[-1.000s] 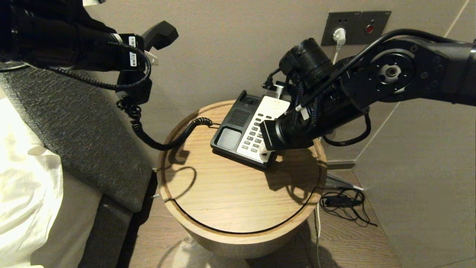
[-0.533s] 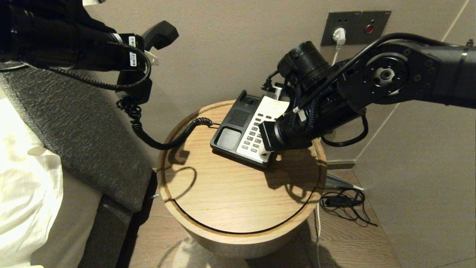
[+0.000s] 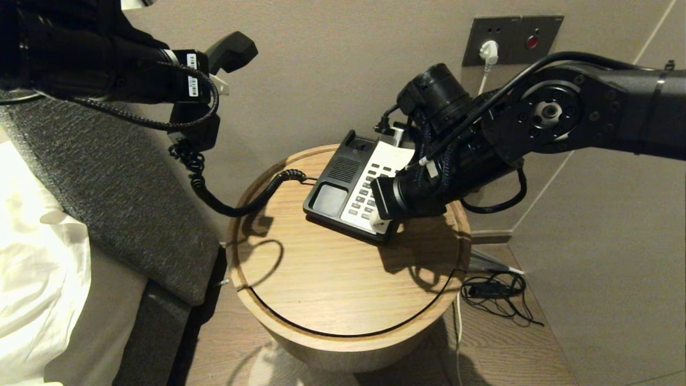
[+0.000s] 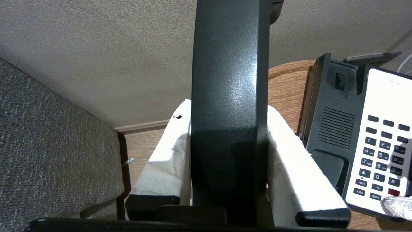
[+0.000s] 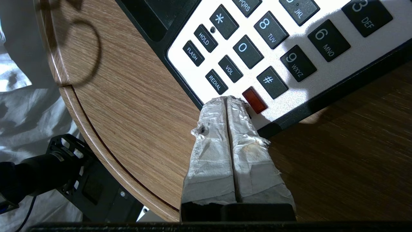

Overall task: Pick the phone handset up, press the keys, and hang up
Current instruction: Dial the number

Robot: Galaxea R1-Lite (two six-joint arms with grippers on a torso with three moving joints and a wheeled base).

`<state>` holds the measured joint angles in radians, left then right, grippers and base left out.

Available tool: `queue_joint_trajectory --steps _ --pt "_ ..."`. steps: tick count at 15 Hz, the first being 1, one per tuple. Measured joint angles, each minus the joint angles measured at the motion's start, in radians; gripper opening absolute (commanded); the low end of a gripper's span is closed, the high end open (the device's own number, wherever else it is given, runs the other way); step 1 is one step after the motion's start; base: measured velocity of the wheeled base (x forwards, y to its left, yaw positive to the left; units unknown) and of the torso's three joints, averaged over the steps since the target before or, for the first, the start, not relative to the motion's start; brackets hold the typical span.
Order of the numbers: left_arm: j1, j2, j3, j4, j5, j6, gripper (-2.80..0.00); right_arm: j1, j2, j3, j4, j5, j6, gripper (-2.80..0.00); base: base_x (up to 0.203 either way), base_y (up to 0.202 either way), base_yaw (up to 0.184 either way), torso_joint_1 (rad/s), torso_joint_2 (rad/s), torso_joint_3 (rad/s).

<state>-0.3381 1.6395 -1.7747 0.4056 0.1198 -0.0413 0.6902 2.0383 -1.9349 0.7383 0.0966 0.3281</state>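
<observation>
The black handset (image 3: 233,48) is held up in the air at the far left by my left gripper (image 3: 214,80), which is shut on its middle. It also shows in the left wrist view (image 4: 228,80), clamped between the white-wrapped fingers (image 4: 167,154). Its coiled cord (image 3: 236,206) hangs down to the phone base (image 3: 343,187) on the round wooden table (image 3: 332,279). My right gripper (image 3: 379,221) is shut and empty. In the right wrist view its taped tips (image 5: 228,98) touch the near corner of the white keypad (image 5: 309,19), between the REDIAL key and the red key (image 5: 254,100).
A grey padded headboard (image 3: 128,214) and white bedding (image 3: 37,279) stand left of the table. A wall socket with a white plug (image 3: 489,51) is behind the right arm. Loose black cables (image 3: 496,292) lie on the floor to the right.
My right arm has shifted slightly left over the keypad, with its tip still at the near corner. The left arm and handset have not moved.
</observation>
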Motion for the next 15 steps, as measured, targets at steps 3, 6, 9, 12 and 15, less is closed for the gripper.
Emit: queue_joint_trajectory --steps 3,6,9,12,15 --pt "0.001 0.000 0.001 0.000 0.000 0.000 -2.80 0.000 0.003 0.001 0.000 -0.004 0.000 -2.80 0.000 0.000 0.000 0.000 0.00 0.000" --pt "0.001 -0.004 0.001 0.001 0.000 -0.001 -2.80 0.001 -0.003 0.000 0.002 -0.006 0.000 -2.80 0.000 0.000 0.000 0.000 0.00 0.000" --pt "0.000 -0.013 0.007 0.001 0.000 0.000 -2.80 0.010 -0.013 -0.001 0.010 -0.010 -0.002 -2.80 0.000 0.000 0.000 0.000 0.00 0.000" --pt "0.001 -0.021 0.019 0.001 0.000 0.000 -2.80 0.013 -0.019 -0.001 0.016 -0.015 -0.004 -2.80 0.000 0.000 0.000 0.000 0.00 0.000" --pt "0.000 -0.024 0.021 0.000 0.000 0.000 -2.80 0.013 -0.025 -0.001 0.011 -0.033 -0.012 -2.80 0.000 0.000 0.000 0.000 0.00 0.000"
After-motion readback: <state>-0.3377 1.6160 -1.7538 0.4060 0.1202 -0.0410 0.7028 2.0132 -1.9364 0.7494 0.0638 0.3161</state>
